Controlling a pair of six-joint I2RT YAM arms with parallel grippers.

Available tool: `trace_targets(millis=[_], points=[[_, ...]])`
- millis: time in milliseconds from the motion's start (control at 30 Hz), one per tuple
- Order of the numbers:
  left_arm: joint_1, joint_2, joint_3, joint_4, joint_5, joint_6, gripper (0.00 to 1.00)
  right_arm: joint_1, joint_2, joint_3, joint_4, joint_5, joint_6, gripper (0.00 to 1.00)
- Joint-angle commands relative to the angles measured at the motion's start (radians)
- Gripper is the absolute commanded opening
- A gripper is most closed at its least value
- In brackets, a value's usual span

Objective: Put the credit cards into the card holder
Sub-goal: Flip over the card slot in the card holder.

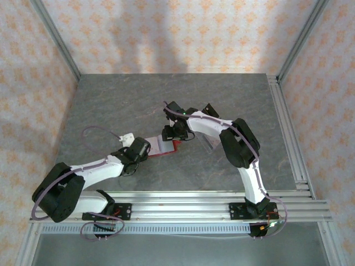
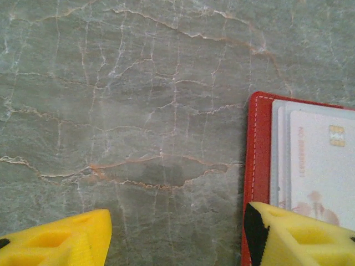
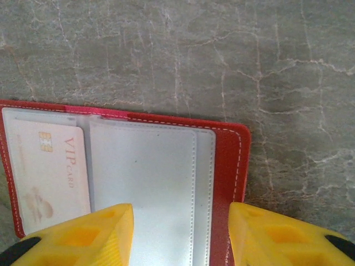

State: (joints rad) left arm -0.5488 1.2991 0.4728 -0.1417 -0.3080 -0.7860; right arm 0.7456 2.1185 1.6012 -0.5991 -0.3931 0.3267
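Left claw (image 2: 177,235) and right claw (image 3: 180,230), jaws apart, are hovering at the floppy red wallet (image 3: 227,160); its thin card (image 3: 52,172), likely slippery, is wanting an edge pinch.

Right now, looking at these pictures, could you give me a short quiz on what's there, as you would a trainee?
1. True or false: the small red folding wallet lies open on the grey marbled table.
2. Which word is printed on the pale card with a gold chip tucked into it? A) VIP B) BANK C) GIFT
3. What colour are the left claw's fingers?
Key: 1 true; 2 A; 3 yellow.
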Motion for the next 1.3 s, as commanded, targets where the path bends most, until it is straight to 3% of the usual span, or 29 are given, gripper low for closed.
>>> trace_targets(millis=[0, 800, 1267], points=[[0.005, 0.012, 0.022, 0.004, 0.009, 0.013, 0.66, 0.016, -0.016, 0.028, -0.04, 0.056, -0.026, 0.48], [0.006, 0.039, 0.015, 0.037, 0.02, 0.01, 0.65, 0.024, 0.089, 0.121, -0.081, 0.038, -0.04, 0.48], [0.006, 0.048, 0.015, 0.058, 0.037, 0.008, 0.65, 0.041, 0.103, 0.146, -0.067, -0.138, -0.006, 0.48]])
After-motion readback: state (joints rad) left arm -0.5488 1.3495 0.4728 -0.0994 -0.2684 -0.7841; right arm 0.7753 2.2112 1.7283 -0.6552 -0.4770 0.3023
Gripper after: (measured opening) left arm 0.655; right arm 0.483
